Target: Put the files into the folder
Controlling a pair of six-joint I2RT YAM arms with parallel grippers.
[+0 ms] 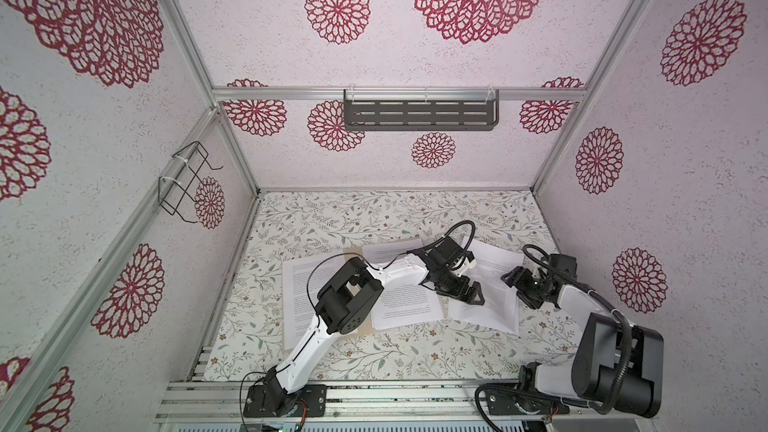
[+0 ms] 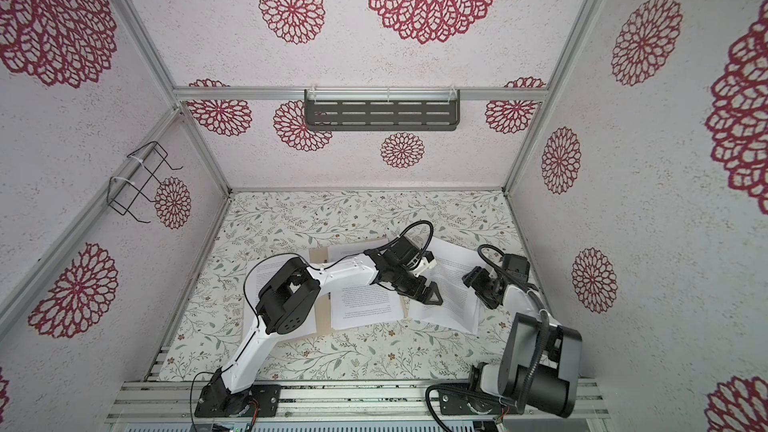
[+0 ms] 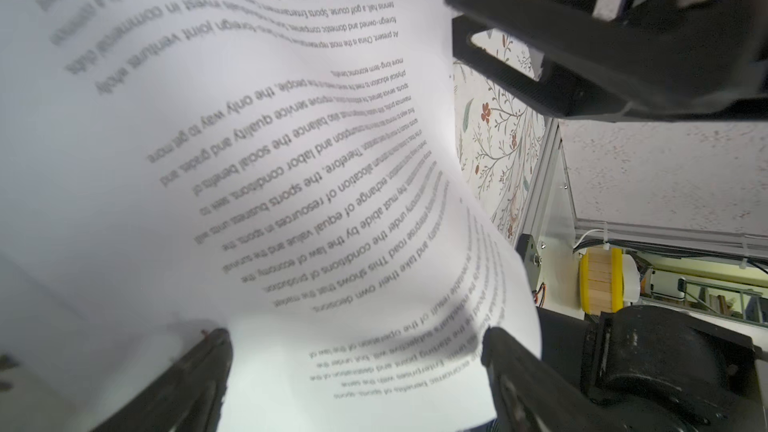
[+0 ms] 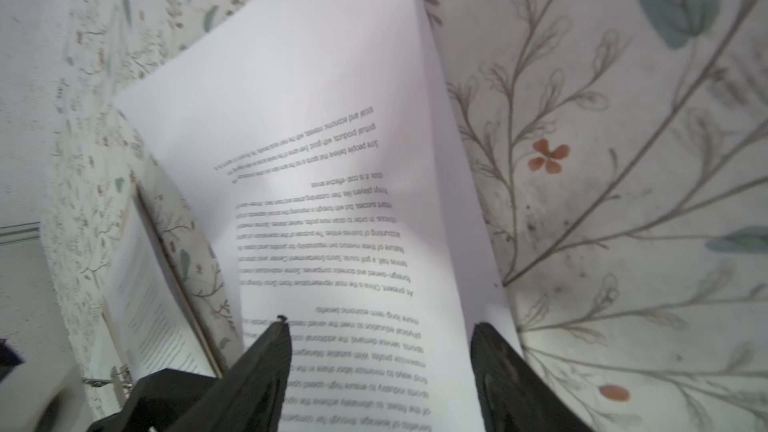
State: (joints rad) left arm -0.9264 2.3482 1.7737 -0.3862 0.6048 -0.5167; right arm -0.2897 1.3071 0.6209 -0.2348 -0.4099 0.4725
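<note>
Right wrist view: buckled sheet [image 4: 332, 97] runs lengthwise away from the right pincer [image 4: 380, 322], jaws parted, holding nothing; left pincer [image 1: 459, 292], wide open and empty, faces it opposite; folder [image 1: 352, 253] lies leftward on the table [image 1: 374, 218], nearer the left pincer.

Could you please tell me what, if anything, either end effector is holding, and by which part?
Nothing is gripped: the left end effector and right end effector both stand open, at opposite sides of the bowed sheet.
</note>
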